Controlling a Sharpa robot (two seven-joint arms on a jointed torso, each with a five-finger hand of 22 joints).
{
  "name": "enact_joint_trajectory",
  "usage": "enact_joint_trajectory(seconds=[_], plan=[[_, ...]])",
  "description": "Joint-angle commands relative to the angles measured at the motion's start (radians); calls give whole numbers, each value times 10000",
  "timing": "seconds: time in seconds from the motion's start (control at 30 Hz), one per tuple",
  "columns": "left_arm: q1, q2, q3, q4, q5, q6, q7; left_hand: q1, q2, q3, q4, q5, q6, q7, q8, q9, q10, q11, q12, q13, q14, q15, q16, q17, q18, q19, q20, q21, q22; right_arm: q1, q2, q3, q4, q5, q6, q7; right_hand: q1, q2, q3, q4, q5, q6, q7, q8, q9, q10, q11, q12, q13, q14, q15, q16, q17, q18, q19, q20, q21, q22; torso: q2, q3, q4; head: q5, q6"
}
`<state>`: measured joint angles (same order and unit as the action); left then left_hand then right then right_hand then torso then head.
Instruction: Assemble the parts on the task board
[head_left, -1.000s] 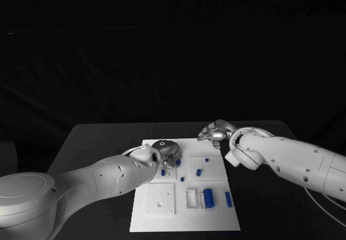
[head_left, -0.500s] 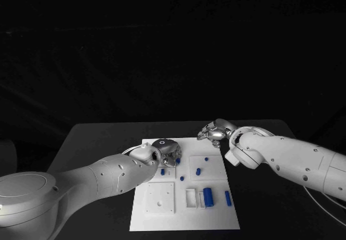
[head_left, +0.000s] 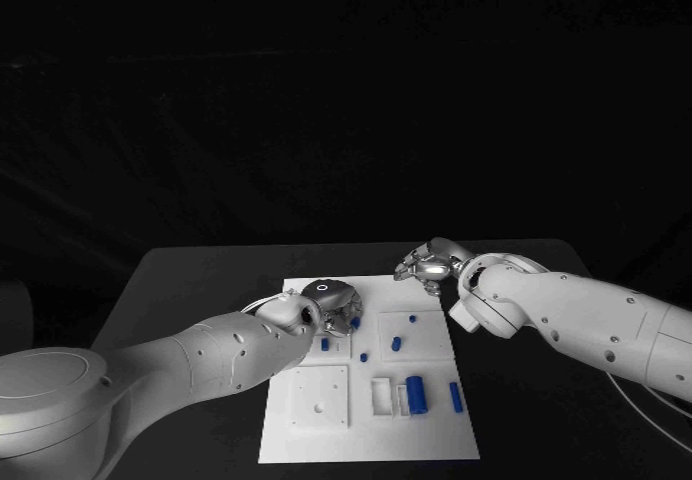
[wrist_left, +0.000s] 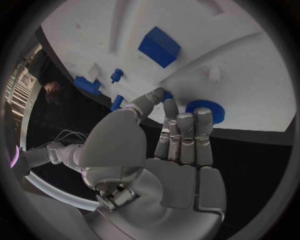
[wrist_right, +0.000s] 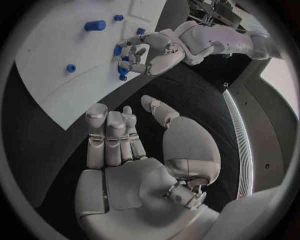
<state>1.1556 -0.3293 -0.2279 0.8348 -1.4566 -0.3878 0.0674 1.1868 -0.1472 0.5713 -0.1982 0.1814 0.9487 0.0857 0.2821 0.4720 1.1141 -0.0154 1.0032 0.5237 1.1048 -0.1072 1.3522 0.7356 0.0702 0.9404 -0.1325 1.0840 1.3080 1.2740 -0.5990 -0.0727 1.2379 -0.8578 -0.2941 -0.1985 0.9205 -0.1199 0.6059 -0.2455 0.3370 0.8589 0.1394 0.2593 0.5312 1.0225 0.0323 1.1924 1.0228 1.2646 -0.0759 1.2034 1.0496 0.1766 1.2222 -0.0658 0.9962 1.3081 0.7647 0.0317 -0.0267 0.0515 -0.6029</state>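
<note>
The white task board (head_left: 433, 440) lies in the middle of the table. My left hand (head_left: 332, 305) is over its far left part. There its thumb and index fingertip pinch a small blue piece beside a blue toothed gear (wrist_left: 205, 111) that lies against the board. A blue block (wrist_left: 159, 46) and small blue pegs (wrist_left: 116, 75) sit beyond it. My right hand (head_left: 428, 262) hovers off the board's far right corner with its fingers apart and nothing in them. It also shows in the right wrist view (wrist_right: 125, 150), which looks across at the left hand (wrist_right: 150, 55).
On the board lie a thick blue cylinder (head_left: 417, 394), a blue bar (head_left: 456, 397) and short pegs (head_left: 397, 344), (head_left: 365, 356), (head_left: 414, 319). A white square plate (head_left: 320, 397) and a white holder (head_left: 384, 396) sit near the front. Black table (head_left: 202, 290) surrounds the board.
</note>
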Motion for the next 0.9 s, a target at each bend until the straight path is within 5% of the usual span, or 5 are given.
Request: enact_joint_trajectory(seconds=[0.03,0.4,0.63,0.7,0.9], plan=[[-123,-83,-69,113,46,-88,31,-80,26,2,58,49,190,107,39,43,97,-17,71,10,289,-182,68,6,130,98,-875,50,211,-4,-14,1,-10,-82,62,74,-60,-70,-15,59,39,-15,73,-16,11,35,8,49,-12,86,-11,17,10,852,-4,-56,68,182,-10,-11,3,-1,5],[-46,-398,-11,706,293,-431,125,-99,-49,19,84,57,213,90,36,37,157,-35,67,-15,356,-201,76,-20,164,152,-894,103,194,-4,-42,1,-16,-82,50,74,-59,-77,-14,59,44,-14,72,-17,12,35,8,51,-14,87,-12,16,11,852,-5,-57,69,182,-5,-15,21,-2,67],[4,-501,321,941,374,-550,146,-95,-85,29,89,61,212,87,30,33,176,-39,59,-27,374,-206,71,-32,174,165,-898,114,187,-4,-45,1,-17,-82,61,65,-59,-81,-14,60,45,-14,72,-18,12,35,7,51,-15,87,-12,15,12,852,-5,-58,69,182,-11,-17,19,22,109],[24,-554,496,1061,405,-548,144,-94,-94,33,92,64,211,86,28,31,183,-40,57,-30,380,-207,69,-36,177,170,-900,117,186,-4,-50,1,-21,-77,69,61,-58,-82,-14,60,45,-14,72,-18,12,34,7,51,-15,87,-12,15,12,852,-5,-58,69,182,-8,-13,14,29,120],[119,-656,671,1288,466,-456,107,-94,-101,38,98,66,212,85,26,30,191,-41,54,-35,388,-208,67,-41,181,176,-901,121,183,-4,-53,0,-34,-29,77,54,-58,-85,-14,60,45,-13,72,-18,13,34,7,52,-16,87,-12,14,12,852,-5,-58,69,182,-11,-13,8,37,160]])
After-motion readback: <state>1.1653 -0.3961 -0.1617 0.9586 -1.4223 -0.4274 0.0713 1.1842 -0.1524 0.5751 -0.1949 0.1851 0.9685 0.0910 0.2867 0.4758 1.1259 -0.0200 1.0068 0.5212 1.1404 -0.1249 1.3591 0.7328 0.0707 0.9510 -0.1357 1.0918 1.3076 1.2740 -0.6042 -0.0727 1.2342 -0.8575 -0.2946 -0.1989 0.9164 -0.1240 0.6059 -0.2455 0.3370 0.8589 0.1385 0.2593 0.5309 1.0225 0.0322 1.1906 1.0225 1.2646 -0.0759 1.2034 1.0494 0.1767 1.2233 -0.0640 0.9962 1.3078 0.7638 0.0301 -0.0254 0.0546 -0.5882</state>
